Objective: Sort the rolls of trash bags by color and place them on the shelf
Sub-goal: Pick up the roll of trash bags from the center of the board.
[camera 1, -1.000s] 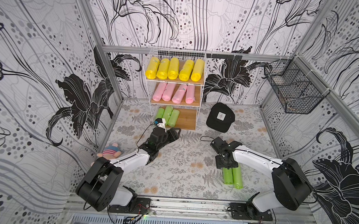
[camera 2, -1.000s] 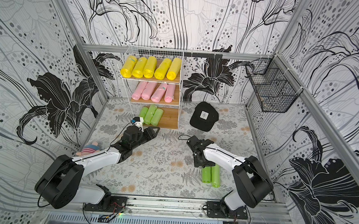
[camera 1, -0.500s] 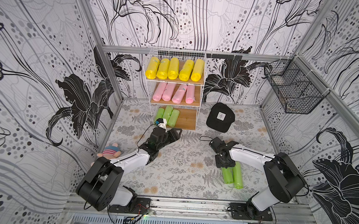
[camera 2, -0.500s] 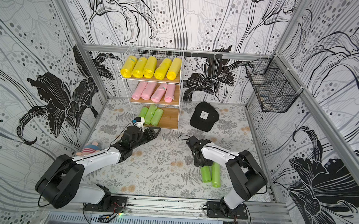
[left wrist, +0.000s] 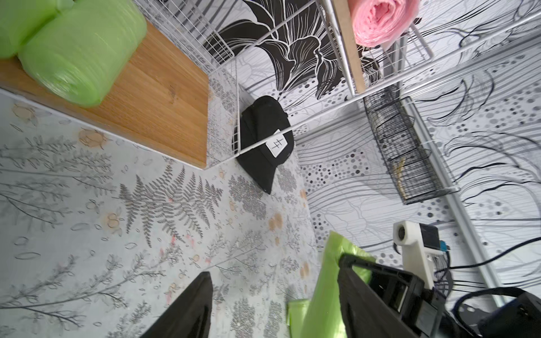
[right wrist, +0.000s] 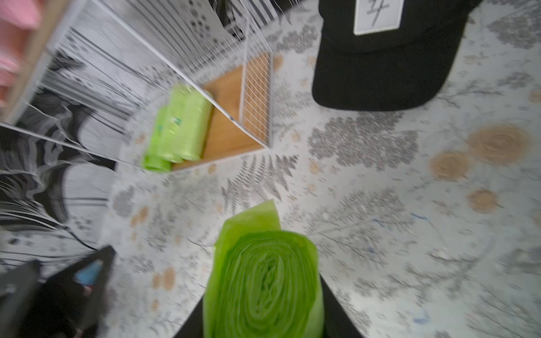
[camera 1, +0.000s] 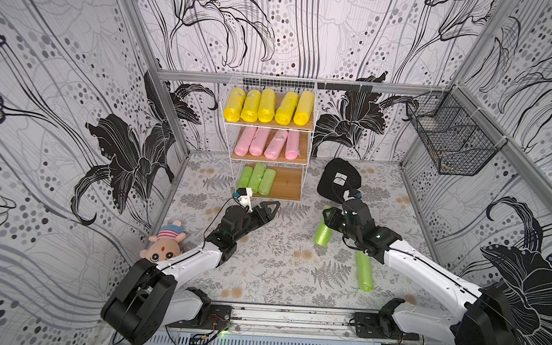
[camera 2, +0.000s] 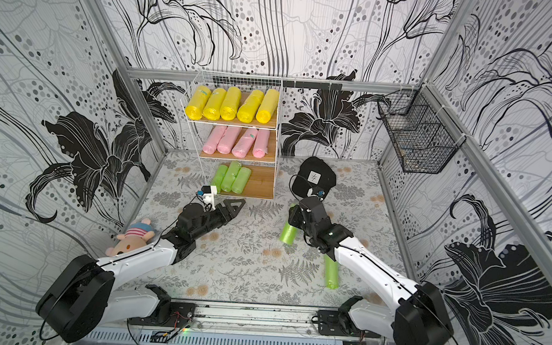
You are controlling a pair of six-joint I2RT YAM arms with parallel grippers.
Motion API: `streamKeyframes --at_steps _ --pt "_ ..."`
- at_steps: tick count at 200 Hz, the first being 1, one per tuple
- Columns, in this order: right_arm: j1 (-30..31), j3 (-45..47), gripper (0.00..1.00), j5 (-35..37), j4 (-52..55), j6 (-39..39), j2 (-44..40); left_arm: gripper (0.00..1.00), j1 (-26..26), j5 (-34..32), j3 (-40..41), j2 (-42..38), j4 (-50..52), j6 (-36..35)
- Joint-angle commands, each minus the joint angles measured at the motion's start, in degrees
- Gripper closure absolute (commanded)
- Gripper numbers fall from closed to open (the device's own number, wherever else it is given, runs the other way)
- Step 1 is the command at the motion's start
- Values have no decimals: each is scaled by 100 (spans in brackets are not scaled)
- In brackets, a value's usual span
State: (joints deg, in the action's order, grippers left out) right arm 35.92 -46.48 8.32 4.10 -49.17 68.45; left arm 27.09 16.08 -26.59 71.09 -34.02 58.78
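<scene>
Right wrist view: green roll (right wrist: pixel 263 278) clamped btwn right gripper (right wrist: pixel 263 320) jaws.

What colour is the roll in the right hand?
Light green roll; right wrist view shows it best.

- Five yellow rolls (camera 1: pixel 267 106)
- Four pink rolls (camera 1: pixel 259 141)
- Five green rolls (camera 1: pixel 256 178)
- One shelf (camera 1: pixel 310 142) with three boards (camera 1: pixel 288 184)
- One cap (camera 1: pixel 331 186)
- One doll (camera 1: pixel 163 247)
- One wire basket (camera 1: pixel 450 141)
- Two robot arms (camera 1: pixel 426 268)

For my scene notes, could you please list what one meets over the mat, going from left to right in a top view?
Plush doll, left hand, held green roll, loose green roll.
</scene>
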Motion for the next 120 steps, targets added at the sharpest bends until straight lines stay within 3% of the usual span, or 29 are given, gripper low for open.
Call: streamKeyframes --at_steps 1,47,100,120 --pt "-6 87 57 18 -1607 -1023 147 25 94 381 64 -117 -761 287" --pt "-6 -51 57 -237 -2775 -2051 744 19 359 637 -65 29 -1174 351" --pt "12 -236 58 -614 -3371 -2631 1126 14 385 470 -361 449 -1052 91" --pt "11 -256 58 -721 -3514 -2796 1234 14 416 617 -432 721 -1535 309"
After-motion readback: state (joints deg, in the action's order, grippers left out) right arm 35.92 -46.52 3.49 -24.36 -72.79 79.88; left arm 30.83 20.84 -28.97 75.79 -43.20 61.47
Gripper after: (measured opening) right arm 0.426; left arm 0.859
